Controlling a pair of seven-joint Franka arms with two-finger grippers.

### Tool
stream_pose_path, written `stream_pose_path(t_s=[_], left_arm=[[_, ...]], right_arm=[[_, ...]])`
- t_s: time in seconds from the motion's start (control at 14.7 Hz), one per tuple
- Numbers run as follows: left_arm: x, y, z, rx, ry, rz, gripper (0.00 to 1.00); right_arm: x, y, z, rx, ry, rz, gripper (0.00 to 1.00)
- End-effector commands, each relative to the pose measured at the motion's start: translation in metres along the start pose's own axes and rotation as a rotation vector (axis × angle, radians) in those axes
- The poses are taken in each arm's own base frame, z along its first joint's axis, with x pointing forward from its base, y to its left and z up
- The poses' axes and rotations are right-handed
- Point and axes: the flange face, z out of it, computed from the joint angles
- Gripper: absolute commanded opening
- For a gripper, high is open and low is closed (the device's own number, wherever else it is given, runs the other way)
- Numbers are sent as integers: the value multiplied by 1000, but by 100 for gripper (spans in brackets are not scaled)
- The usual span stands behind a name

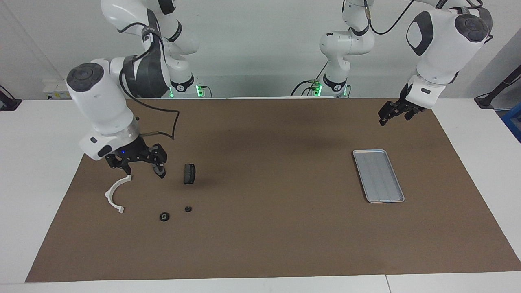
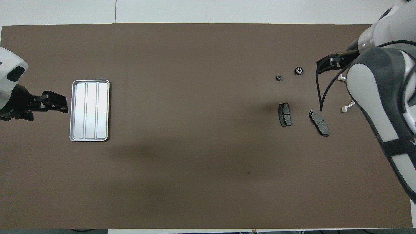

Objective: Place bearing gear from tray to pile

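The silver-grey ridged tray [image 1: 377, 176] [image 2: 89, 110] lies empty toward the left arm's end of the mat. The pile lies toward the right arm's end. It holds a white semicircular bracket [image 1: 116, 195] [image 2: 344, 109], a dark brake pad [image 1: 189, 173] [image 2: 284, 114] and a second pad [image 2: 319, 123]. Farther from the robots lie two small round black parts, a larger ring [image 1: 164, 216] [image 2: 298, 70] and a smaller one [image 1: 188, 209] [image 2: 279, 77]. I cannot tell which is the bearing gear. My right gripper [image 1: 142, 170] hangs open and empty over the bracket. My left gripper [image 1: 394, 118] [image 2: 63, 103] is open and empty, raised beside the tray.
A brown mat [image 1: 260, 244] covers the table [image 1: 36, 183], whose white top shows around it. The right arm's body hides most of the bracket in the overhead view.
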Motion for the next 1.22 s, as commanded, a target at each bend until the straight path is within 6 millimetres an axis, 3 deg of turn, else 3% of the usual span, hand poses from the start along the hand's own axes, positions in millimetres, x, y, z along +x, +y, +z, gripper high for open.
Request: stream_pose_path(t_s=[0.0,0.27,0.54,0.88,1.15], left_arm=[[-9,-2,-3,-13,6,11,100],[-9,-2,-4,-13,8,11,100],[-9,-2,-3,-13,6,11,100],[-9,-2,-4,-13,8,11,100],[-9,-2,-4,-13,8,11,100]], right_arm=[[-56,-1,-42,14,-43,-16,100],[-101,-3,-82,3,-142,-13,100],[-118,1,-92,6,-194,-2,100],[-117,-1,-93,2,-185,-2,100],[-99,4,-101,-48,-48,-14,100]])
